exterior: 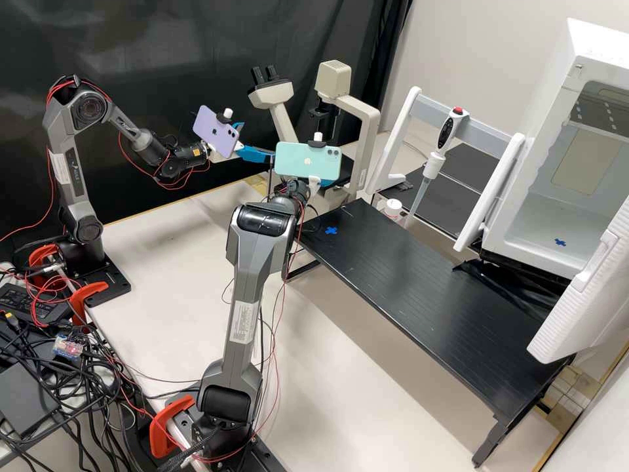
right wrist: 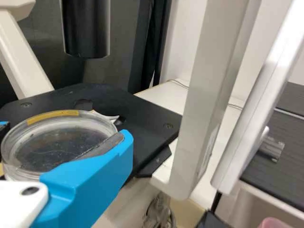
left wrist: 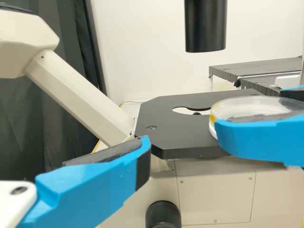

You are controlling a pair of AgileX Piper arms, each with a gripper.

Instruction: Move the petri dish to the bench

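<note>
Right wrist view, petri dish (right wrist: 47, 147) between blue fingers (right wrist: 97, 183), pinched in right gripper (exterior: 325, 184)

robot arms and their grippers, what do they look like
The left arm and right arm are dark grey with black joints, a pale label and thin red cables. A lilac phone rides on the left wrist, a mint one on the right. The left gripper and right gripper are white, with bright blue fingers and dark grey pads.

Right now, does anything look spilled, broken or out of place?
Nothing stands out: the petri dish looks whole, held near the microscope stage, and I see no spill.
</note>
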